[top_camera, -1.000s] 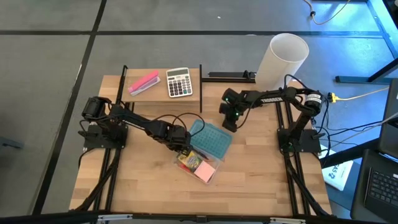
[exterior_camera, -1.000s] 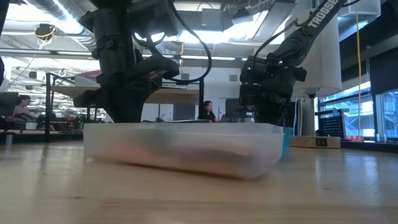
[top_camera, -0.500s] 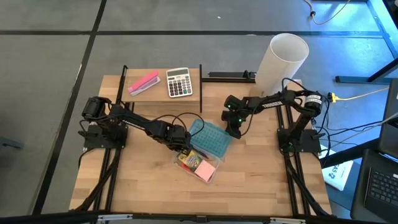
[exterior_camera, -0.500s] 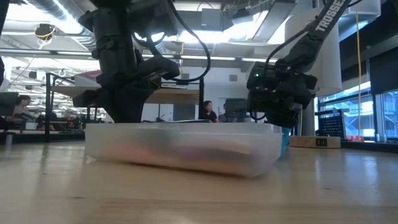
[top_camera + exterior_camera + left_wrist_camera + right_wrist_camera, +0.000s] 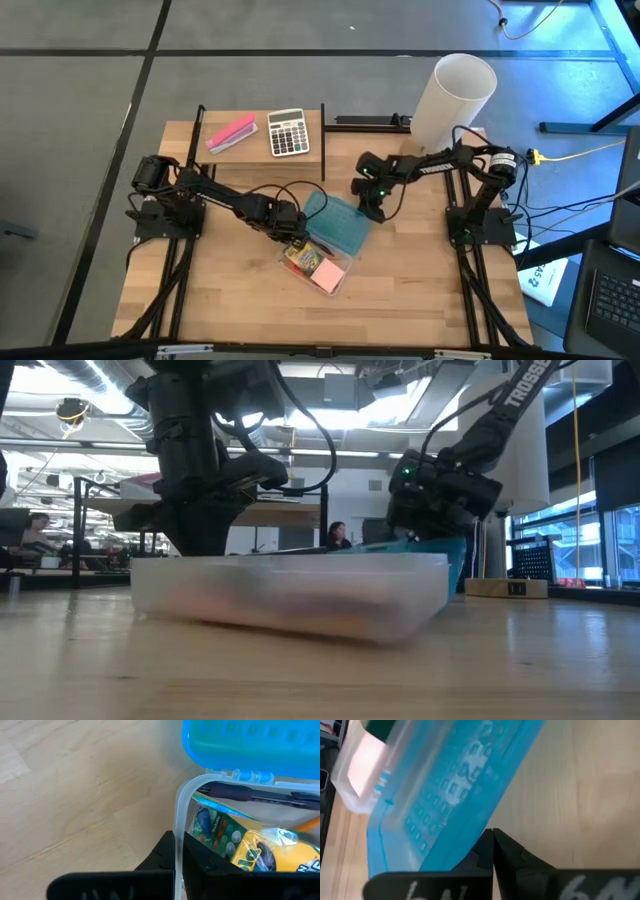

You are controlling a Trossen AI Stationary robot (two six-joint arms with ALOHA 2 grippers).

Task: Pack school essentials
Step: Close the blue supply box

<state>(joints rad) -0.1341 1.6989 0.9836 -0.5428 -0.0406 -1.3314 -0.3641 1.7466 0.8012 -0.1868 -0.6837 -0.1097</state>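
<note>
A clear plastic box (image 5: 322, 262) with a hinged blue lid (image 5: 338, 225) stands mid-table. It holds a yellow-green crayon box (image 5: 265, 855), a dark pen (image 5: 250, 795), an orange pencil (image 5: 310, 824) and a pale pink pad (image 5: 330, 277). My left gripper (image 5: 291, 233) is shut on the box's wall at the box's left end. My right gripper (image 5: 372, 206) is shut at the lid's free edge on the right. The lid is tilted, its free edge (image 5: 430, 544) raised off the table. Scissors and eraser do not show. My left gripper holds the box's clear end wall (image 5: 178, 835) near the hinge corner, with one finger (image 5: 160, 857) outside and one finger (image 5: 212, 865) inside. It comes from the table's left, slanting down. The box rests on the table. My right gripper, fingers shut, meets the blue lid's free edge (image 5: 465, 855) with the side of one finger (image 5: 482, 845), coming from the table's right. The lid leans on it, tilted up, hinged to the box at its other edge.
A white-grey calculator (image 5: 288, 132) and a long pink stapler (image 5: 230, 133) lie on a raised board at the table's far left. A tall white cylinder (image 5: 455, 95) stands at the far right. Bare wood lies along the near edge.
My right gripper has gone level toward the near edge, up to the lid's free edge. The lid's free edge has come up off the table, and the lid now stands tilted, while the box stays in my left gripper.
</note>
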